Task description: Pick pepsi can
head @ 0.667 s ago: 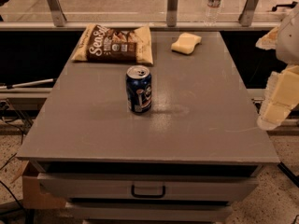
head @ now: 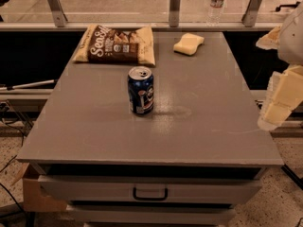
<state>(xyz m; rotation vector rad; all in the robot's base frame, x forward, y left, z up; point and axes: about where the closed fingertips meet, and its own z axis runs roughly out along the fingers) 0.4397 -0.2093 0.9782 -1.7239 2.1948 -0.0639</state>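
Tool [head: 280, 103] partly cut off at right edge, gripper open; pepsi can [head: 140, 90] upright, well apart.

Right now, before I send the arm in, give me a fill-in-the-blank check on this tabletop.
1. The pepsi can stands ___ near the middle of the table.
2. The end effector hangs by the table's ___ edge in the camera view, apart from the can.
3. The chip bag lies to the ___ of the sponge.
Missing words: upright; right; left.
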